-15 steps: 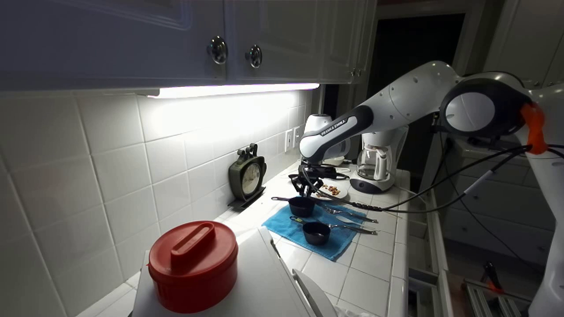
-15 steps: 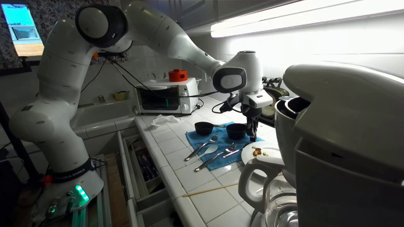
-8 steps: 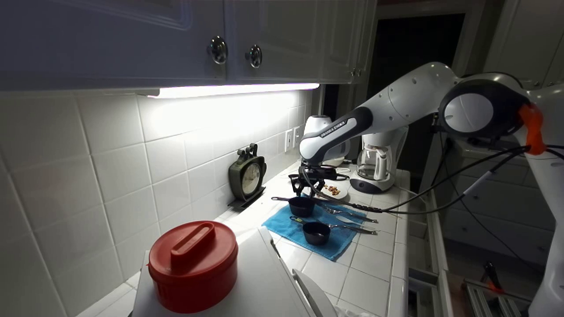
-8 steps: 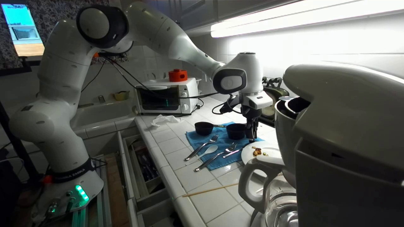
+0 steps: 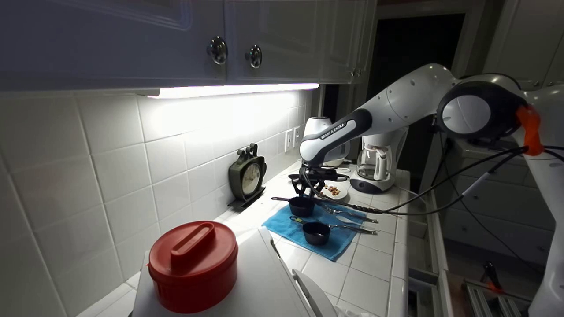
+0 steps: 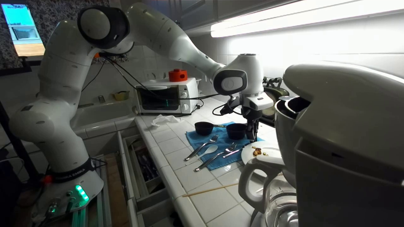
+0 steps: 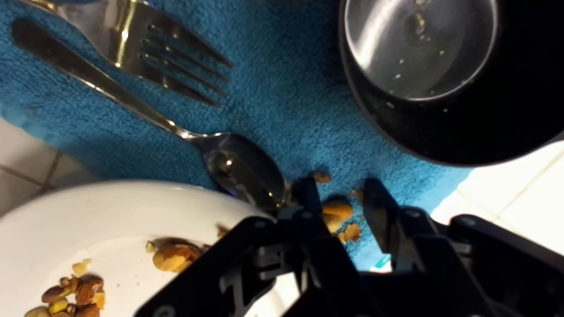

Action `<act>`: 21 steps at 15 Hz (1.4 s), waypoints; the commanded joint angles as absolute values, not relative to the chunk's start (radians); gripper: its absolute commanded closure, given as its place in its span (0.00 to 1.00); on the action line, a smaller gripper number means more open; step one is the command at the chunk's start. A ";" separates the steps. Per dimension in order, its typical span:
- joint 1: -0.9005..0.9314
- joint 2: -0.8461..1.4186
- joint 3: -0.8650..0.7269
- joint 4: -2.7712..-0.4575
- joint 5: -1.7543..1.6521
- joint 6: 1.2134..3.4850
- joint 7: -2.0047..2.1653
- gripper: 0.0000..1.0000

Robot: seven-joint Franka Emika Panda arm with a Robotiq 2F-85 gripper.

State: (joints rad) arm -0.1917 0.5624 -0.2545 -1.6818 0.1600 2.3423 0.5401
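Two black fingers [image 7: 374, 198] of my gripper [image 7: 339, 193] pointed downward, parted and released, with a gap between them. In the wrist view a tan nut [image 7: 338, 210] showed in that gap, lying on the blue towel [image 7: 286, 101], a flaky fragment [image 7: 352, 232] just beside it. The bowl of a spoon [image 7: 242, 167] lay right by one finger; whether they touched, I could not tell. Farther from me on the spoon's side rested a fork [image 7: 125, 44]. The white plate [image 7: 132, 204] sat just beside my gripper, its edge partly hidden by it, and bore more nuts [image 7: 176, 256]. Near me, on the side away from the plate, stood a black pot [image 7: 445, 130]; in both exterior views I saw a second black pot [image 5: 316, 234] farther off, also on the towel.
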 commanded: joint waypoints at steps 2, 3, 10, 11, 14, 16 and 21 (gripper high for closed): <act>-0.184 0.573 -0.265 -1.659 0.136 2.343 0.537 0.66; -0.185 0.573 -0.265 -1.657 0.136 2.342 0.537 0.66; -0.184 0.576 -0.268 -1.652 0.133 2.343 0.540 0.88; -0.185 0.577 -0.269 -1.652 0.133 2.343 0.539 0.90; -0.185 0.573 -0.269 -1.652 0.134 2.345 0.538 0.98; -0.184 0.567 -0.269 -1.658 0.133 2.349 0.537 0.95; -0.186 0.532 -0.261 -1.682 0.146 2.359 0.523 0.92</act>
State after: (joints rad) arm -0.1898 0.5609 -0.2620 -1.6664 0.1531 2.3500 0.5401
